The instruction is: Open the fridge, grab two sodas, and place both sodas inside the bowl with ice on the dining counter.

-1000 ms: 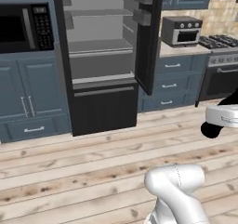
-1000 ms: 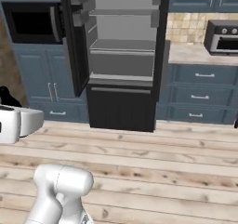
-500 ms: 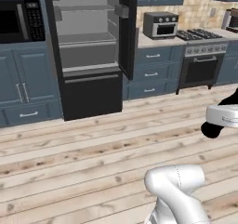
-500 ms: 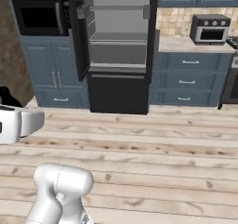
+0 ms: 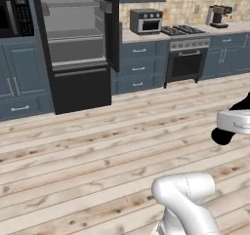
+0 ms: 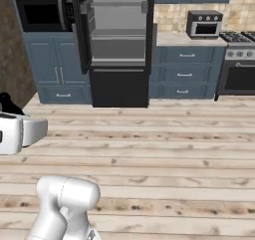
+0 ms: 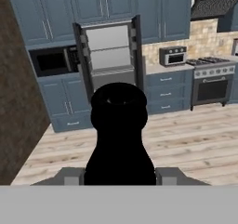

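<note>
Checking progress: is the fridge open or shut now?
Open: the fridge has both upper doors swung outward, baring grey shelves; its lower drawer is shut.

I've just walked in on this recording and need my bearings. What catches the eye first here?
The black fridge stands wide open against the far wall, its grey shelves looking bare, with a microwave built into the cabinet at its side. In the hand view a tall black object looms right in front of the camera between the gripper fingers; what it is cannot be told.
</note>
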